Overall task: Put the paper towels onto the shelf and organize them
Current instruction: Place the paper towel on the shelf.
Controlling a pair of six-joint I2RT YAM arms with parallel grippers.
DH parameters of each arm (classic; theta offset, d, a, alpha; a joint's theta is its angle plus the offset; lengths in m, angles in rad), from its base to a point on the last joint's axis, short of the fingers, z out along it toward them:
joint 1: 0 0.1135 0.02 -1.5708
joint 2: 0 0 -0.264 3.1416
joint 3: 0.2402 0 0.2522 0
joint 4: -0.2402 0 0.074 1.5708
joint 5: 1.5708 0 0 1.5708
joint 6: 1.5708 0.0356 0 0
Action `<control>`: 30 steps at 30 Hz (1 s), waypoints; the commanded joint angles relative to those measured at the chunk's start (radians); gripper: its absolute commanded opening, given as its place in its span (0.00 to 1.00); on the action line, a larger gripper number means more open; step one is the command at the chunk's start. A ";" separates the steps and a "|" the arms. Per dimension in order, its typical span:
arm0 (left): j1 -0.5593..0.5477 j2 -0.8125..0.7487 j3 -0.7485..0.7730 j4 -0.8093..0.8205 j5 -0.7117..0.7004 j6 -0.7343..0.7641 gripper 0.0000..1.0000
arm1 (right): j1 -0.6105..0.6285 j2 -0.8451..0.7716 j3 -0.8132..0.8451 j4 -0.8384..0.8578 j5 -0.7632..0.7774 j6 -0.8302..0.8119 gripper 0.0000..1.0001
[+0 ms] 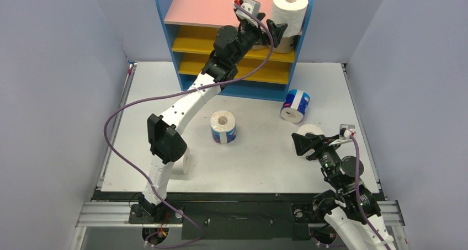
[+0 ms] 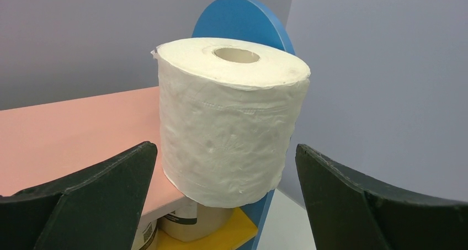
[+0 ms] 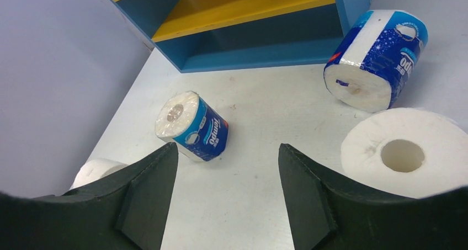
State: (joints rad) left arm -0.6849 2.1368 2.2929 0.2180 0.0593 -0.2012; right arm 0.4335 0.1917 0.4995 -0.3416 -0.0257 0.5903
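Atop the shelf (image 1: 212, 8), at its right end, a white paper towel roll (image 1: 290, 10) is standing upright, probably leaving room for more; the left gripper (image 2: 225, 146) is flanking it wide open, empty. Before the shelf, the right gripper (image 3: 227, 148) is hovering half-open, empty.

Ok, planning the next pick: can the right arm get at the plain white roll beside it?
Probably yes: the white roll stands close beside the open right hand, with nothing visible between them.
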 commanded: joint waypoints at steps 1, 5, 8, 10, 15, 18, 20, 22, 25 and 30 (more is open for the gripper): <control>0.008 0.026 0.032 0.072 -0.019 0.019 0.97 | 0.007 -0.009 -0.012 0.004 0.022 -0.019 0.62; 0.007 0.043 0.033 0.088 -0.017 0.009 0.99 | 0.006 -0.008 -0.018 0.003 0.023 -0.025 0.62; 0.003 0.060 0.036 0.113 -0.018 0.007 0.99 | 0.007 -0.007 -0.019 0.003 0.023 -0.025 0.62; 0.003 0.069 0.038 0.127 -0.024 0.006 1.00 | 0.007 -0.008 -0.019 0.005 0.023 -0.022 0.62; 0.001 0.095 0.053 0.179 -0.047 0.002 1.00 | 0.007 -0.011 -0.025 0.003 0.023 -0.021 0.61; -0.001 0.121 0.057 0.233 -0.064 0.001 1.00 | 0.007 -0.008 -0.026 0.001 0.023 -0.020 0.61; -0.003 0.137 0.065 0.253 -0.084 -0.003 1.00 | 0.007 -0.008 -0.024 -0.001 0.036 -0.020 0.61; -0.004 0.152 0.079 0.271 -0.093 -0.007 1.00 | 0.007 -0.009 -0.025 -0.003 0.055 -0.021 0.61; -0.006 0.172 0.090 0.299 -0.098 -0.007 1.00 | 0.006 -0.012 -0.027 -0.005 0.064 -0.022 0.61; -0.008 0.209 0.123 0.338 -0.116 -0.010 1.00 | 0.006 -0.015 -0.030 -0.008 0.070 -0.023 0.61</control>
State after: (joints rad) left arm -0.6968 2.3108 2.3539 0.4881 -0.0154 -0.1993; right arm 0.4335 0.1909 0.4751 -0.3611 0.0196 0.5823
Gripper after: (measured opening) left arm 0.997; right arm 0.615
